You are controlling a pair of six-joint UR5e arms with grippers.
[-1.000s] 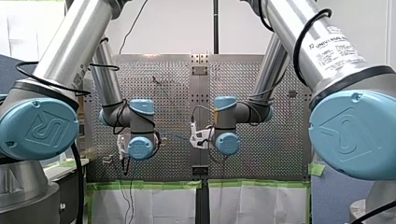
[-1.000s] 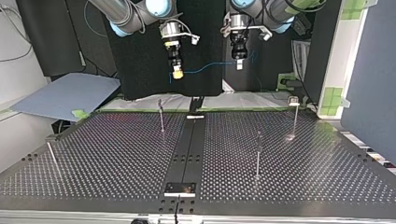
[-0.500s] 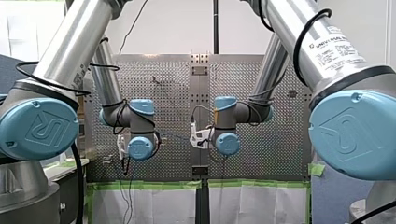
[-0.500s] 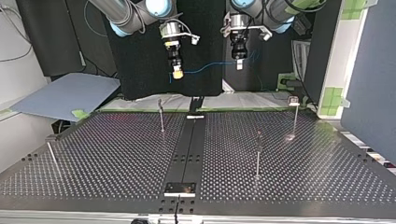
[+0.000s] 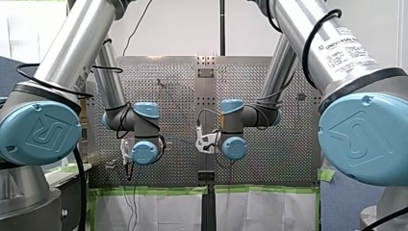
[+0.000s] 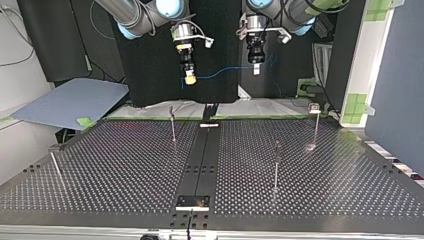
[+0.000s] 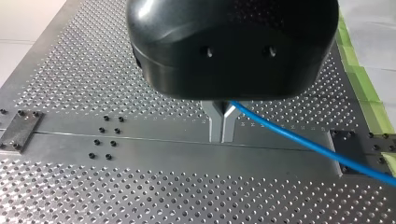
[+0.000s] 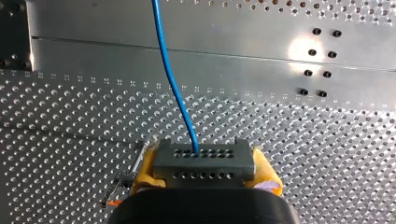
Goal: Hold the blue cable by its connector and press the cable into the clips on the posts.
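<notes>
Cable (image 8: 170,79), blue, ran from the grey connector (image 8: 203,163) your right fingers (image 8: 145,170) clamped to your left fingers (image 7: 215,123), pinched together on it; in the top view you saw it at 12 o'clock, above the counter (image 6: 125,165).

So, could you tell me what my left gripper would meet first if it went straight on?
Probably the table's bare centre strip: my left gripper, shut on the blue cable, points down at it, and nothing shows between them.
</notes>
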